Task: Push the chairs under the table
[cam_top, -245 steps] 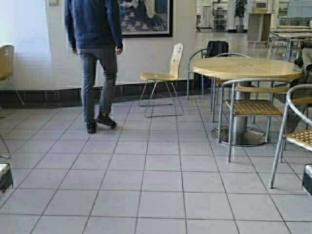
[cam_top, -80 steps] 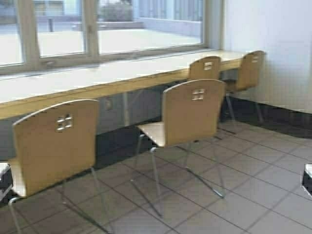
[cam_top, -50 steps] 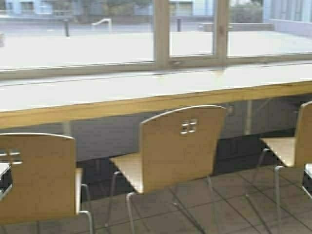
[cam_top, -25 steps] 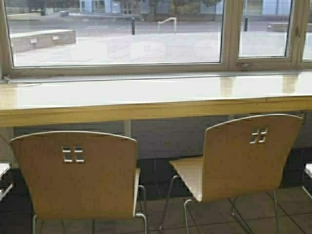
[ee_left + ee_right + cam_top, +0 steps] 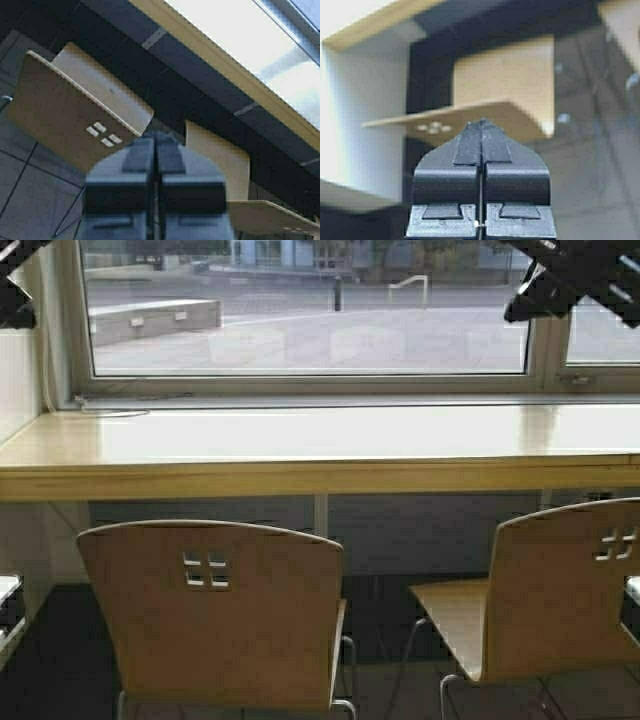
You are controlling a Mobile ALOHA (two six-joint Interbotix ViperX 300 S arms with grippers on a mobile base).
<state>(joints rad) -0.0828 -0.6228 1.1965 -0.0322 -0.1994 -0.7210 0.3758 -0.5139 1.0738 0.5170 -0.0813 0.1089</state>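
Long counter table [image 5: 300,445] runs across the high view under a wide window [image 5: 310,310], which shows a paved yard outside. Top is pale and glossy with glare, and it has a thick yellowish wood front edge. Its left end butts against a white wall [image 5: 18,370]. Dark panelling sits below the top, with one pale support post [image 5: 321,515] near the middle. The floor in the left wrist view is grey square tile [image 5: 20,190].

Two plywood chairs stand in front of the table, backs toward the camera, and neither is tucked under. Left chair [image 5: 215,615] is light-brown moulded ply with a curved backrest, four small square cut-outs near the top and thin grey tube legs. Right chair [image 5: 555,605] is the same make, turned slightly so part of its seat shows, and is cut off by the frame edge. The chairs are near each other but apart.

Left gripper [image 5: 156,145] is raised, fingers slightly open, holding nothing, looking down on both chairs. Right gripper [image 5: 482,131] is also raised, fingers pressed together and empty, with a chair backrest below it. In the high view both arms show only as dark shapes in the top corners.
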